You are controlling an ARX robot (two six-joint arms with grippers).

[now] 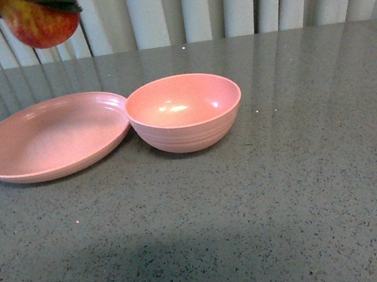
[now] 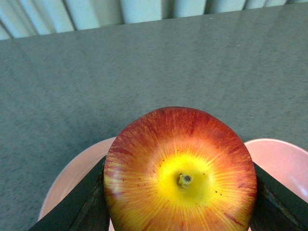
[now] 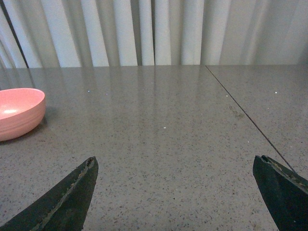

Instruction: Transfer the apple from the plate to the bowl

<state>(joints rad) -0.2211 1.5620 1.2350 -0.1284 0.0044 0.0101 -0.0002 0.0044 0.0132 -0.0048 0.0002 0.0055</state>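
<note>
While the apple point(image 1: 40, 25) hangs high in the air at the upper left of the front view, clamped between the two dark fingers of the left end effector point(image 1: 25, 8), neither piece of pink ware has anything in it. The plate point(image 1: 43, 143) lies bare on the bench point(image 1: 285, 191), and the bowl point(image 1: 187, 131) stands to its right, rim touching or all but touching the plate's edge, its inside showing only glints of light. In the left wrist view the apple point(image 2: 180, 173) fills the lower part of the picture, stem end towards the camera, with a finger pressed against each flank. Pink surface shows below it on both sides, though I cannot tell from that view which piece is which. From the front the fruit seems to sit above the middle of the plate's far side, or behind it, well apart from the bowl. The right end effector point(image 3: 178, 192) is spread wide and grasps nothing. It hovers over bare bench with the bowl point(image 3: 17, 113) off at the edge of its view. As I judge it, the pick-up is done and the lift is clear of the plate. What remains is carrying the apple across to a spot over the bowl, lowering it inside, and letting go.
</note>
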